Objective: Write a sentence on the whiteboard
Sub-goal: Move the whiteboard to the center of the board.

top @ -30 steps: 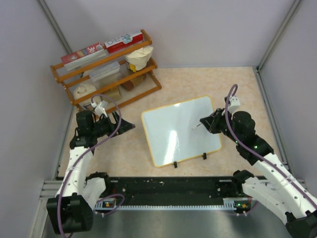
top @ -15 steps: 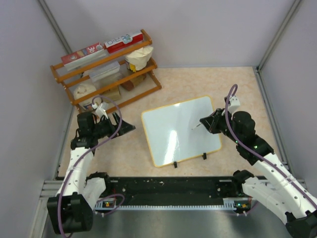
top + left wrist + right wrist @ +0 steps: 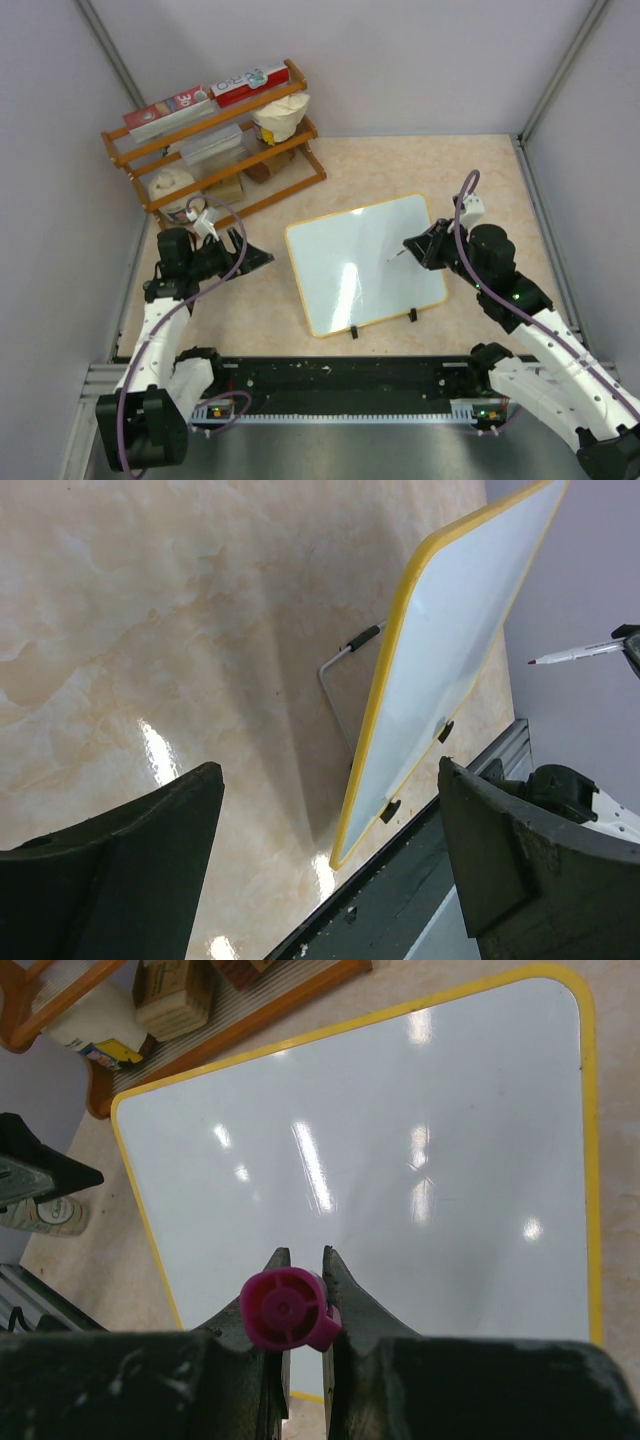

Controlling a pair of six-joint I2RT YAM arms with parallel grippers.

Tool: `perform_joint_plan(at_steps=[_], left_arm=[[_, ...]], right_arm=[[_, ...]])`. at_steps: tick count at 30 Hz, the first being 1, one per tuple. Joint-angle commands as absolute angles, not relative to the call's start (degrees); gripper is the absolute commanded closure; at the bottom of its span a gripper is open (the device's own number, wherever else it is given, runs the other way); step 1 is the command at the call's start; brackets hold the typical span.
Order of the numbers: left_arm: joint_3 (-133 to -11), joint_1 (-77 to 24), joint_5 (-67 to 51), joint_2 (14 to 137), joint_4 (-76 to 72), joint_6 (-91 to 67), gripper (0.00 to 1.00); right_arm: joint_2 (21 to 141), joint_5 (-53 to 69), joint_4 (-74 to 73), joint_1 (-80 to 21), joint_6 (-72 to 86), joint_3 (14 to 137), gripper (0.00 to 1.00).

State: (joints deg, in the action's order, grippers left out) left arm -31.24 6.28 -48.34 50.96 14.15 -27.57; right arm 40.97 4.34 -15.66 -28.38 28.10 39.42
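The whiteboard (image 3: 365, 265) sits near the middle of the table (image 3: 470, 170), propped at a tilt on a wire leg (image 3: 345, 670), its two clips on the edge nearest me. Its face looks blank. My right tool (image 3: 424, 246) is clamped on a marker (image 3: 285, 1308), pink end toward the wrist camera and tip aimed at the board's right side. From the left wrist view the tip seems to hang just off the surface, not touching.

My left tool (image 3: 248, 256) is spread wide and holds nothing, off to the board's left, well apart from it.

The step in hand is getting my left tool onto the board's left edge. I judge that the tilt matters: a hard push could rock or slide the board on its leg, so I want a light, even touch. I would start near the left side to leave room for a full sentence. Steadying the left rim with the free tool might help.
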Motion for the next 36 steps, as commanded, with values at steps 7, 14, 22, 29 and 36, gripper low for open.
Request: perform_joint_plan(at_steps=[7,14,22,29,36], left_arm=[[-29.18,6.59,-49.04,51.33,7.65,-28.83,0.10],[-28.39,6.59,-50.01,51.68,5.45,-29.53,0.10],[-26.54,5.36,-50.37,53.17,-1.06,-32.08,0.10],[-27.59,0.18,-49.66,56.77,-6.68,-32.96,0.11],[-28.92,-5.53,-49.21,63.89,-12.20,-33.66,0.13]], right_arm=[[40.17,4.40,-13.80,-29.00,27.69,40.17,1.00],[40.34,4.31,-13.18,-29.09,27.86,39.90,1.00],[41.31,5.27,-11.95,-29.09,28.30,39.99,1.00],[41.66,6.15,-11.16,-29.09,28.92,39.73,1.00],[41.22,6.33,-11.16,-29.09,29.44,38.94,1.00]])
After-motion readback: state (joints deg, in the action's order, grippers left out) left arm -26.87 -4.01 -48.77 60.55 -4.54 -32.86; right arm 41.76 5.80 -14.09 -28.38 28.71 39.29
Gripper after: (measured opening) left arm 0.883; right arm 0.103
